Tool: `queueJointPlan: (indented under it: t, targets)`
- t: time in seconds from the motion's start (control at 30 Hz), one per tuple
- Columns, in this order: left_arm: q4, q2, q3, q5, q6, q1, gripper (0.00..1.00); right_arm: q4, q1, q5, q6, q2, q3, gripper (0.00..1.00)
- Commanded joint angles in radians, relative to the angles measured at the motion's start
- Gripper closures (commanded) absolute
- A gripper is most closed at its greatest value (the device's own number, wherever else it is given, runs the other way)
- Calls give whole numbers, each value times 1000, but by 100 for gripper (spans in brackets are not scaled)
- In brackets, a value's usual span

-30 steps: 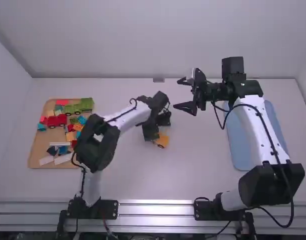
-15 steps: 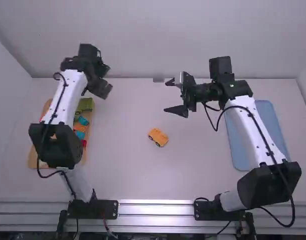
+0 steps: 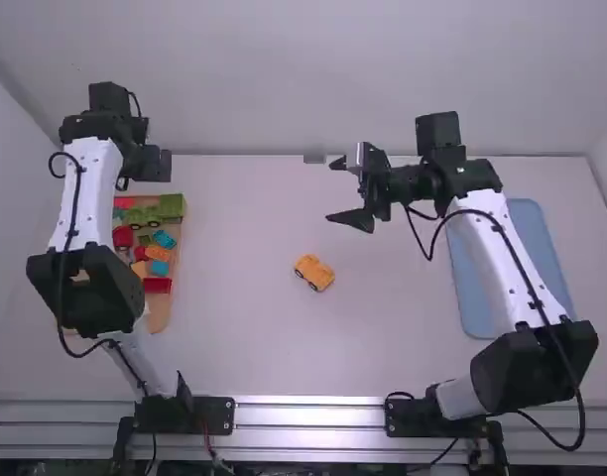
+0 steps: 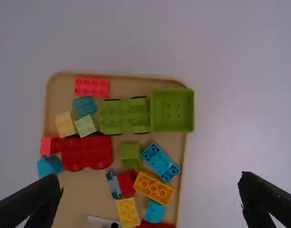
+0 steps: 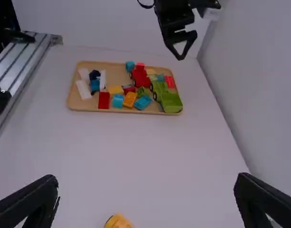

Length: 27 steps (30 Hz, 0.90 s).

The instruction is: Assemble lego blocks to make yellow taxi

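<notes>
My left gripper [image 3: 150, 165] is high over the far end of the wooden tray; in the left wrist view this gripper [image 4: 150, 183] is open with nothing between its fingers. The tray [image 4: 181, 164] holds an orange brick [image 4: 154, 187] touching a blue one, and a pale yellow brick [image 4: 128, 212]. A yellow-orange piece with dark wheels [image 3: 314, 273] lies alone mid-table; part of the same wheeled piece [image 5: 118, 222] is in the right wrist view. Beyond it and to its right, my right gripper [image 3: 333, 189] hangs above the table; the right wrist view has this gripper [image 5: 148, 183] open and holding nothing.
The tray also carries a green truck [image 4: 124, 116], a red vehicle piece [image 4: 86, 152], a blue brick [image 4: 160, 162], a small green brick [image 4: 130, 155] and a red brick [image 4: 92, 87]. A blue mat [image 3: 472, 288] lies under the right arm. A wall rises behind the table.
The left gripper has left the wheeled yellow-orange piece and swung up and left to the tray, leaving the piece on the table. The right gripper shifted slightly left, then stayed still.
</notes>
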Motion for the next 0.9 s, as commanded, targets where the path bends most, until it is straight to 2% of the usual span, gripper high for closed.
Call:
queueJointPlan:
  t: [0.0,0.23,0.4,0.53,0.67,0.73,0.87]
  targets:
    - [2,-27,20,-84,-64,15,1,-5,-14,-6,5,-13,27,1]
    - [-25,-11,20,-94,-181,103,1,-5,-43,-6,36,-13,27,1]
    - [-77,2,2,74,-235,206,1,-3,-43,-6,79,-13,27,1]
    - [-26,2,-55,80,-246,266,1,-3,-34,-6,80,-13,27,1]
    - [-27,2,-110,202,-244,321,0,-3,-34,-6,80,-13,27,1]
    - [-63,2,-143,217,-245,329,8,-3,-33,-7,80,-13,27,1]
    - [-74,2,-274,210,-245,310,16,-3,-33,-6,80,-13,27,1]
